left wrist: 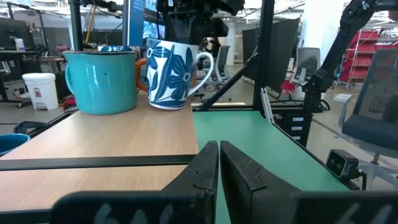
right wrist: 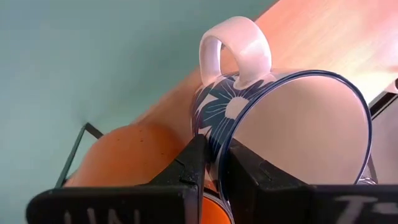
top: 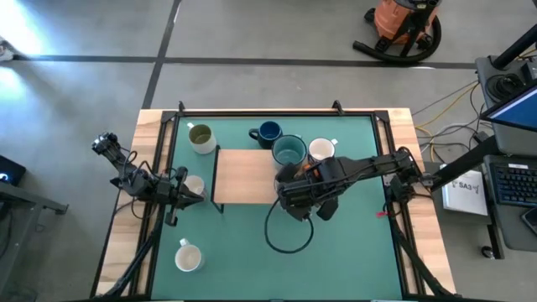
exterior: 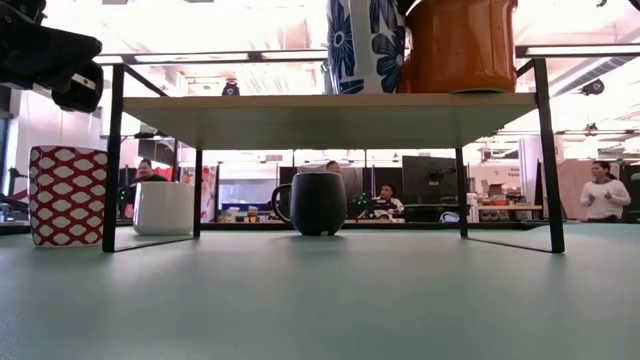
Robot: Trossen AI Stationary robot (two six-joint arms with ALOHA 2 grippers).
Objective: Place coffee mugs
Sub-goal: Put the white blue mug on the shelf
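A white mug with blue flowers (left wrist: 174, 73) stands upright on the wooden shelf (top: 245, 176), at its right end, beside an orange mug (exterior: 460, 45). My right gripper (top: 295, 200) is shut on it from above. A teal mug (left wrist: 99, 81) stands at the shelf's far edge. My left gripper (top: 186, 191) is shut and empty at the shelf's left edge, above a red-and-white patterned mug (exterior: 68, 195). On the mat stand an olive green mug (top: 201, 137), a navy mug (top: 268, 132) and a white mug; another white mug is on the shelf. My right gripper pinches the flowered mug's wall at the rim (right wrist: 213, 147), on the side toward the orange mug (right wrist: 130, 155). One finger (right wrist: 249, 177) is inside the mug and one (right wrist: 194, 163) is outside. The fingers point down from above. The mug is upright, its base on the shelf.
The shelf stands on thin black metal legs (exterior: 548, 150) with open room beneath it. A black cable loop (top: 289, 228) hangs from my right gripper above the green mat (top: 352, 252) near the shelf. People sit and stand in the room beyond the table.
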